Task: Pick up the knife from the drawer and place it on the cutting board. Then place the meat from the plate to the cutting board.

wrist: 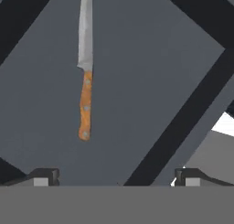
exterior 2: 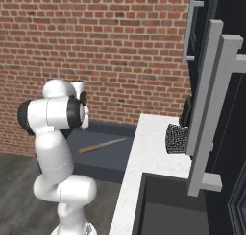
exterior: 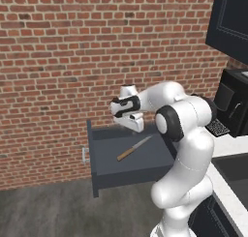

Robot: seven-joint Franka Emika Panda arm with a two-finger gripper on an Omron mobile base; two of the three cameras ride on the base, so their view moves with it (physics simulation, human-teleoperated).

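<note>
The knife (exterior: 134, 148) lies flat on the floor of the open drawer (exterior: 106, 161), well clear of its walls, with nothing else in there beside it. From the left base view its wooden handle points toward the drawer's front panel and its blade toward the brick wall (exterior: 72, 62). In the hand view the handle is the nearer end and the blade runs away up the picture, off to the left of the line between the two tips.

The end effector (wrist: 117, 176) hangs above the drawer with its fingers wide apart and nothing between them, so this looks like the very first step: reaching for the knife. I'd judge the next move calls for sliding across until the handle sits between the fingers, then coming straight down and closing across its width. The handle is thin and lies flat, so the tips would have to go almost to the drawer floor.

Beyond the drawer, a pale bench (exterior 2: 149, 152) runs alongside with a sink (exterior 2: 168, 205) sunk into it and a dark appliance (exterior: 235, 103) standing at its far end; dark upper cabinets (exterior 2: 211, 85) hang over it. None of that sits over the drawer. The drawer walls are the only things close, and the knife rests far enough inside that they should not crowd a descent.
</note>
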